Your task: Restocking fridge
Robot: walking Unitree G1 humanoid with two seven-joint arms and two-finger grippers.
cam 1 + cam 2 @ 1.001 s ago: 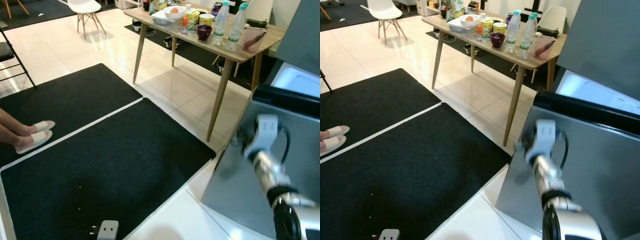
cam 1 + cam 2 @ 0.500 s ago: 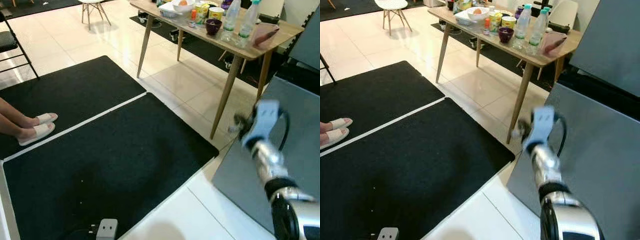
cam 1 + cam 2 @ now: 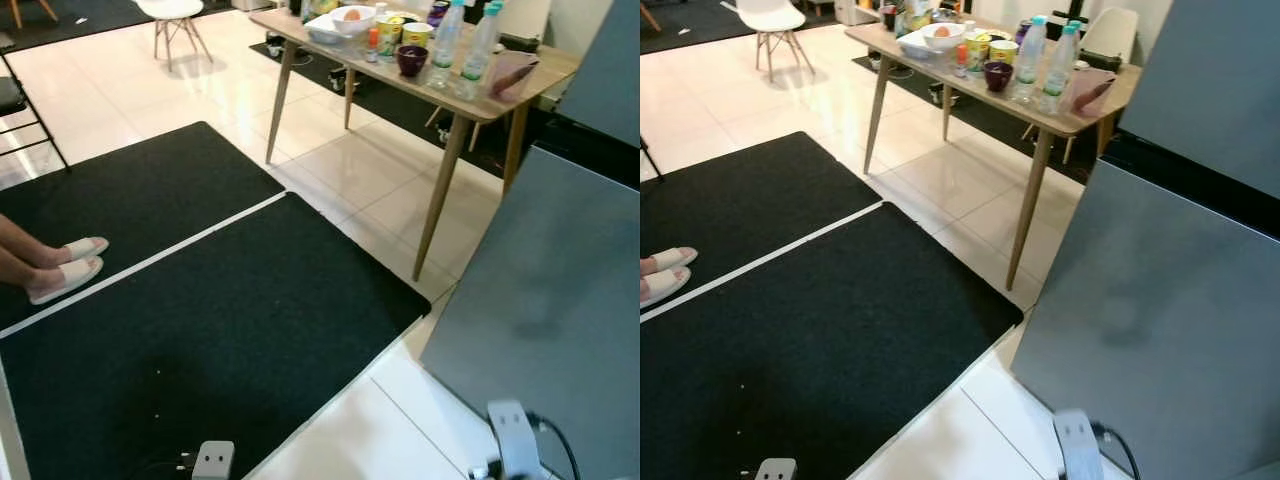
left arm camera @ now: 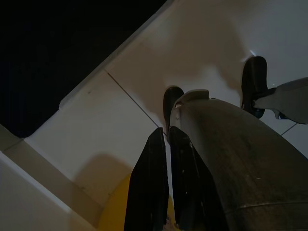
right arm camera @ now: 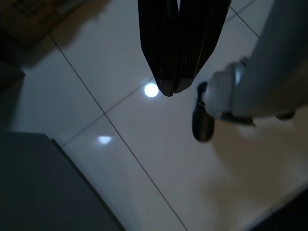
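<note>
The grey fridge door (image 3: 560,300) stands at the right, with a darker upper door (image 3: 610,70) above it across a black gap. On the wooden table (image 3: 520,85) beside it are two water bottles (image 3: 445,45), a purple cup (image 3: 410,60), a white bowl (image 3: 350,20) and other food items. My right arm hangs low in front of the door, its wrist (image 3: 515,450) at the picture's bottom edge. The right gripper (image 5: 168,91) is shut and empty above the white tiles. The left gripper (image 4: 166,132) is also shut and empty, pointing at the floor beside my foot (image 4: 172,103).
Two black mats (image 3: 200,330) cover the floor ahead. A person's feet in white slippers (image 3: 65,265) rest at the left. Part of my left wrist shows near the front edge. A white chair (image 3: 170,15) and a black chair (image 3: 20,100) stand further back.
My right arm, raised against the fridge door before, has dropped to hang low. The white fridge interior seen a second ago is now covered by the door. The camera shifted slightly.
</note>
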